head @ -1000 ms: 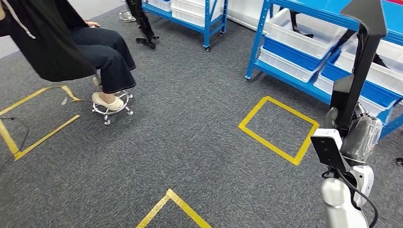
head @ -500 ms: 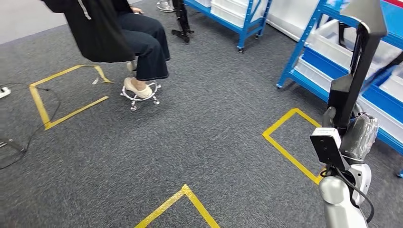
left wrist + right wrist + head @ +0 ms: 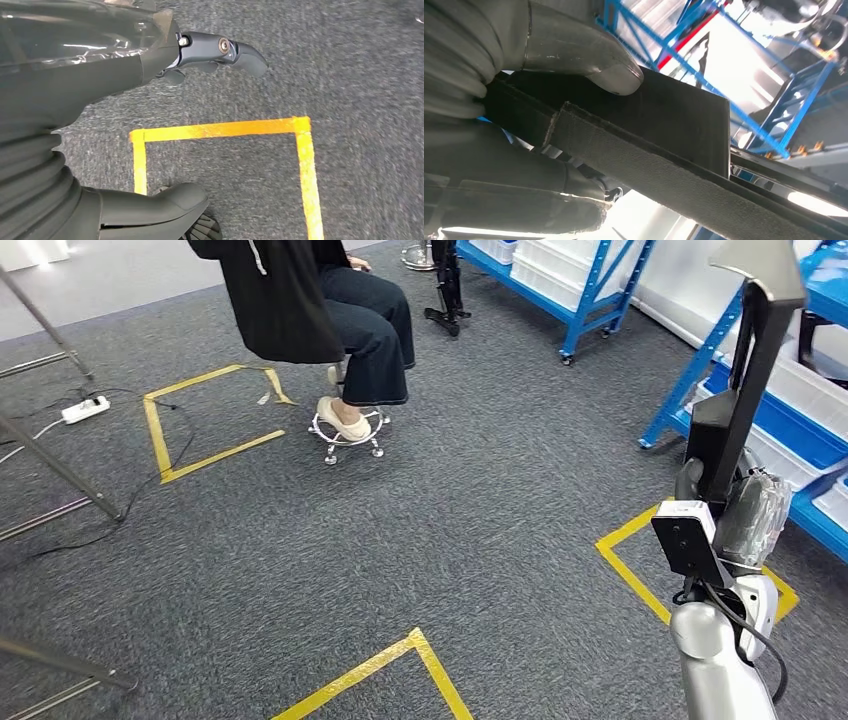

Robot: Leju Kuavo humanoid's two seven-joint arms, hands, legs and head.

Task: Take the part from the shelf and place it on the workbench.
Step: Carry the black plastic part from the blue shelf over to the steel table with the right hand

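Right hand (image 3: 748, 525) fingers (image 3: 589, 60): clamped on the part (image 3: 752, 380).
Part: long black piece with flat base; long axis near upright, top end tilted slightly right.
Left hand (image 3: 115, 75) fingers: apart, holding nothing, above carpet (image 3: 450, 490) and yellow tape (image 3: 225, 129).
Shelf (image 3: 790, 390): blue, behind the part.

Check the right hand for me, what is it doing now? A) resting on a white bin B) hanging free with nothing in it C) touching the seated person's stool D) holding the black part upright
D: the right hand grips the black part, which stands upright above it in the head view, and the right wrist view shows the thumb pressed on the part's flat face.
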